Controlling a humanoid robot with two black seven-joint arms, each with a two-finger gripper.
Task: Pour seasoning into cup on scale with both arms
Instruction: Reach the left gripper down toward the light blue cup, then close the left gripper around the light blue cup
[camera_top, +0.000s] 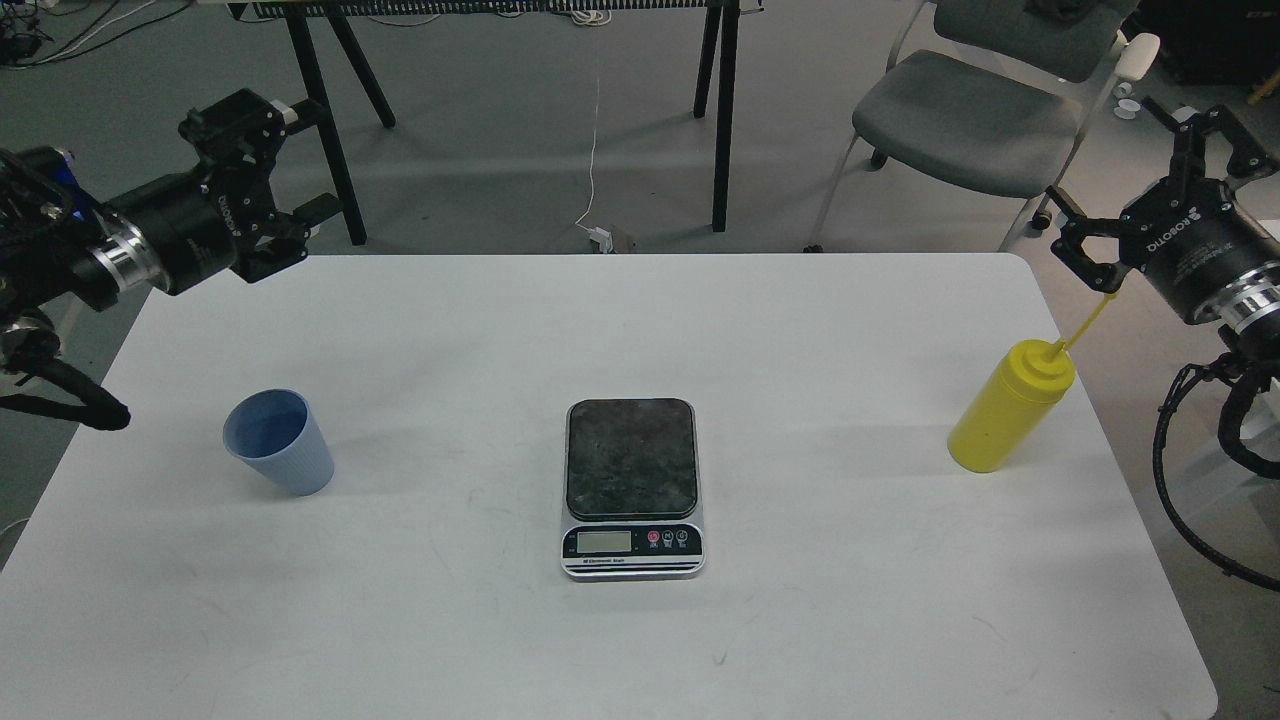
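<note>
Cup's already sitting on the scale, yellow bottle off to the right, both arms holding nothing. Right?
Not quite. The head view shows the cup standing on the table left of the scale, whose platform is bare. The rest holds: the yellow bottle is off to the right, and the left gripper and right gripper hold nothing.

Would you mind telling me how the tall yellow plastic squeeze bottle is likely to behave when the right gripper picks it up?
The tall yellow plastic squeeze bottle looks soft-walled, so it would probably give under a firm grip and might squirt from its long thin nozzle. Being tall on a narrow base, it may tip if nudged high up. Its smooth, round body could slip or turn between the fingers of the right gripper.
</note>
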